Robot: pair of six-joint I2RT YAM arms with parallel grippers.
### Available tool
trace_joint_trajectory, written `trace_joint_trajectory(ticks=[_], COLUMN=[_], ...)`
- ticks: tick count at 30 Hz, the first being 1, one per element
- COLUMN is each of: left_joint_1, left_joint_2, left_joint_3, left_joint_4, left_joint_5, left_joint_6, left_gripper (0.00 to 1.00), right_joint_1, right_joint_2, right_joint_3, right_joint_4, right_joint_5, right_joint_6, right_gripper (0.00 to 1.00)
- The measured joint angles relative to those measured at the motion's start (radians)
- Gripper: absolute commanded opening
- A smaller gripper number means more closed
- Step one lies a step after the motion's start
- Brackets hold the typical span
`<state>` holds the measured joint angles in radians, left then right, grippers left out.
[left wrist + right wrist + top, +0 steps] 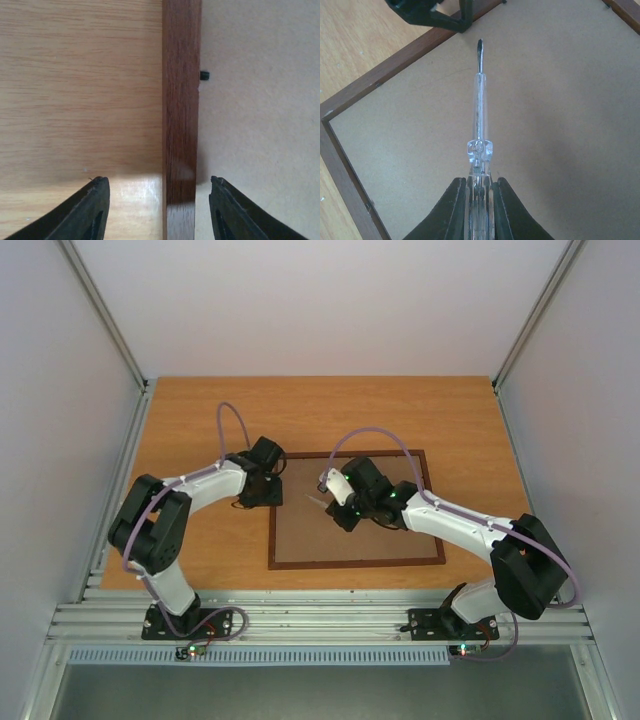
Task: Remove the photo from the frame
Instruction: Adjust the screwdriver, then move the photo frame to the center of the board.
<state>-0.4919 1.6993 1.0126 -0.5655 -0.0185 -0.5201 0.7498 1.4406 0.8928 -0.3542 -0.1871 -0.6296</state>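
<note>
Left gripper (158, 181) is low over the left rail of the frame (355, 563), fingers spread. One tip is over the bare table (75, 75), the other over the hardboard back (260, 130), and the rail runs between them; neither tip is seen touching it. The frame lies flat and face down between the two arms, back uppermost. A small black tab (204, 75) sits on the rail's inner edge, just ahead of the left gripper, at the edge of the back. The photo is not in sight, presumably under the back, inside the frame. Right gripper (480, 181) is pinched tight on the clear handle of a screwdriver (479, 100). The shaft points ahead and the dark tip is low over the back, aimed at the left rail, near the left gripper but short of the rail. Step judged: freeing the back by working its tabs. This is early in the task, with the back seated and nothing lifted. Next move calls for bringing the tip to a tab and turning or levering it clear of the board. The left gripper would likely need to close on the rail to steady the frame against that push.
</note>
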Motion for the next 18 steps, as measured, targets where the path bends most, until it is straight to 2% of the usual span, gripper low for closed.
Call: trace_joint_trajectory(ticks=[6, 12, 18], left_joint_1=[0.0, -0.003, -0.014], left_joint_2=[0.067, 0.074, 0.05], left_joint_3=[0.049, 0.056, 0.021], left_joint_4=[-0.026, -0.026, 0.008], left_joint_5=[-0.005, 0.013, 0.022], left_joint_6=[0.039, 0.058, 0.064], left_gripper=[0.41, 0.23, 0.15], right_joint_1=[0.0, 0.0, 0.0], right_joint_2=[0.0, 0.004, 0.006], right_joint_3=[-0.005, -0.006, -0.005], right_joint_4=[0.027, 0.04, 0.032], right_joint_5=[-0.003, -0.007, -0.007], right_joint_6=[0.014, 0.024, 0.023], right_gripper=[0.01, 0.01, 0.01])
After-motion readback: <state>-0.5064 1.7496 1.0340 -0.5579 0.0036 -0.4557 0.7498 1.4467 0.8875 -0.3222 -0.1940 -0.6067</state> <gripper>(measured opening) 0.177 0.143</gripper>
